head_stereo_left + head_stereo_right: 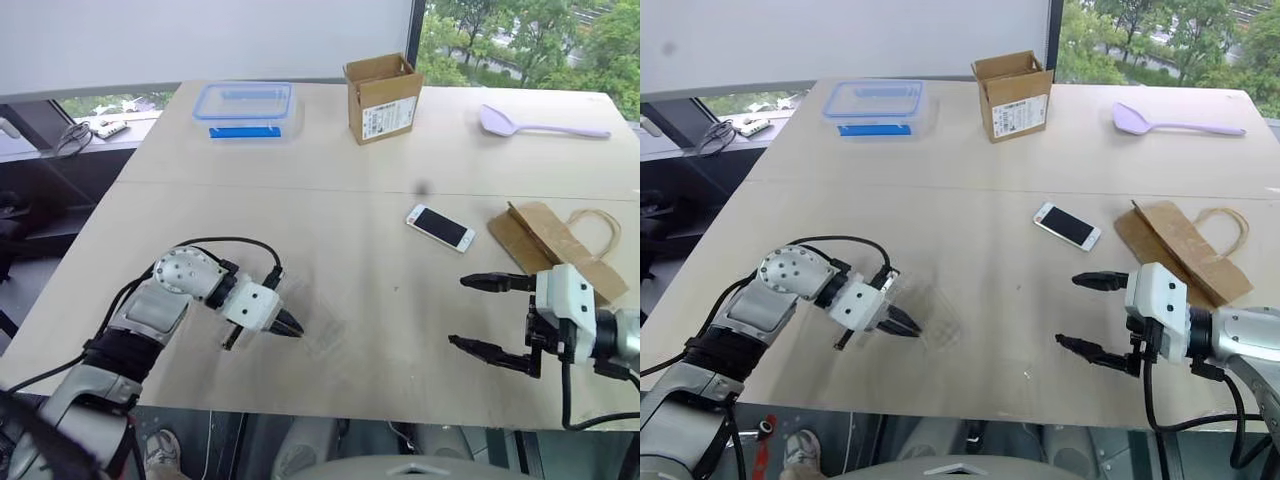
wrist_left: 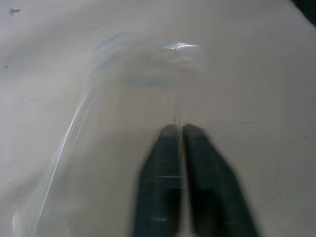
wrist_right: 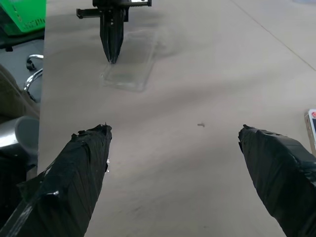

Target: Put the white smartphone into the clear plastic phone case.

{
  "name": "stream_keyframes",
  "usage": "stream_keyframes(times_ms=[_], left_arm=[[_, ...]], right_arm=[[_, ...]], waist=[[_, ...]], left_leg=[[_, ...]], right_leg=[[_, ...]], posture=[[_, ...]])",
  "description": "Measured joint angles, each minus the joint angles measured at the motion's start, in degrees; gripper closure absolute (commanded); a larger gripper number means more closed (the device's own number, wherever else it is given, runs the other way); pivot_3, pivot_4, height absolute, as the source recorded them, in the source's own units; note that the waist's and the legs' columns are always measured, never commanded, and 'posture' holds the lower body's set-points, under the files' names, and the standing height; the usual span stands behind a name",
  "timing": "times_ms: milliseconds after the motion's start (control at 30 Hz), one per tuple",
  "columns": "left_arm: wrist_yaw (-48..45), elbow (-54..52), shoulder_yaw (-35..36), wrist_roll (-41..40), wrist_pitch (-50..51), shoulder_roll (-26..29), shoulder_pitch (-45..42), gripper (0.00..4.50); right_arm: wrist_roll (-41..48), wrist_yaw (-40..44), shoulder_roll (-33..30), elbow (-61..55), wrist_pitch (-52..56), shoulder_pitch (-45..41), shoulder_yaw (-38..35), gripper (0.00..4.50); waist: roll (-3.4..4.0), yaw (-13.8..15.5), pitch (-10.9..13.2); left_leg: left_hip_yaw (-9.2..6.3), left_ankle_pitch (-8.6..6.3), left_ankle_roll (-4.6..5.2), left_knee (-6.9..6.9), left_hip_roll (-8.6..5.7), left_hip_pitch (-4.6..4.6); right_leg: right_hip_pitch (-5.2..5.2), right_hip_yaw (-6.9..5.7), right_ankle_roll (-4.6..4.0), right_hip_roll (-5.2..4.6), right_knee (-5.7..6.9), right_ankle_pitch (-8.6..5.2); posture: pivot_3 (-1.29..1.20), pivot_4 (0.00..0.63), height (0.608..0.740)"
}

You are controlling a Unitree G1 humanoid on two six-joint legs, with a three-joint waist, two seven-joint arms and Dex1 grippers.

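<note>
While the left gripper has its fingers clenched on the near-left edge of the clear plastic phone case lying on the tabletop, the white smartphone lies uncased right of centre; the right gripper hovers released, empty.

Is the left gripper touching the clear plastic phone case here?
Touching. In the left wrist view, the left gripper is pinched on the rim of the clear plastic phone case.
</note>
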Motion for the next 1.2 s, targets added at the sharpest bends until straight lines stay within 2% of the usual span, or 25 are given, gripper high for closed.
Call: stream_keyframes(times_ms=[33, 167, 300, 467, 900, 1200], left_arm=[[0.32, -0.3, 0.12, -0.07, 0.8, -0.02, 0.13, 4.45], [8.33, -10.43, 0.73, -1.19, 15.12, -4.6, 2.02, 4.45], [13.9, -18.52, -0.12, -1.35, 26.59, -7.6, 1.05, 4.45], [17.41, -19.3, -2.96, 1.54, 31.8, -10.75, -0.6, 4.45], [21.64, -14.55, -6.55, 6.14, 33.43, -15.73, -3.12, 4.45], [20.84, -7.92, -9.62, 8.68, 31.86, -21.15, -9.51, 4.45]], right_arm=[[-0.1, -0.18, 0.04, -0.06, -0.09, 0.17, 0.0, 0.0], [-1.86, -3.47, 1.8, -0.42, -0.45, 1.06, 0.27, 0.0], [-3.66, -9.35, 3.46, 1.14, 1.82, -3.76, 1.87, 0.0], [-7.34, -13.33, 2.36, 2.15, 4.87, -8.96, 6.54, 0.0], [-10.28, -14.41, 2.67, 10.03, 10.18, -22.74, 15.92, 0.0], [-11.39, -13.99, 2.82, 12.24, 10.12, -23.7, 16.87, 0.0]], waist=[[0.0, -0.02, 0.0], [-0.09, 0.0, 0.06], [-0.12, -0.57, 0.08], [-0.12, -0.47, 0.07], [-0.13, -0.01, 0.08], [-0.14, -0.06, 0.08]], left_leg=[[0.0, 0.0, 0.0, 0.01, 0.0, 0.0], [-0.02, 0.0, 0.01, 0.15, -0.03, -0.1], [0.03, 0.0, 0.0, 0.13, -0.01, -0.02], [0.03, 0.0, -0.01, 0.13, -0.01, -0.04], [0.05, 0.01, -0.01, 0.14, -0.05, -0.06], [0.0, 0.04, -0.05, 0.18, -0.25, -0.1]], right_leg=[[0.0, -0.02, 0.01, 0.01, 0.0, 0.01], [0.01, -0.1, 0.13, 0.11, 0.0, 0.07], [-0.02, -0.09, 0.16, 0.11, 0.06, 0.09], [-0.02, -0.11, 0.15, 0.24, 0.06, 0.1], [-0.01, -0.12, 0.15, 0.15, 0.02, 0.1], [-0.01, -0.12, 0.26, 0.13, 0.03, 0.16]], posture=[[0.0, 0.15, 0.74], [0.0, 0.15, 0.74], [0.0, 0.15, 0.74], [0.0, 0.15, 0.74], [0.0, 0.15, 0.74], [0.0, 0.15, 0.74]])
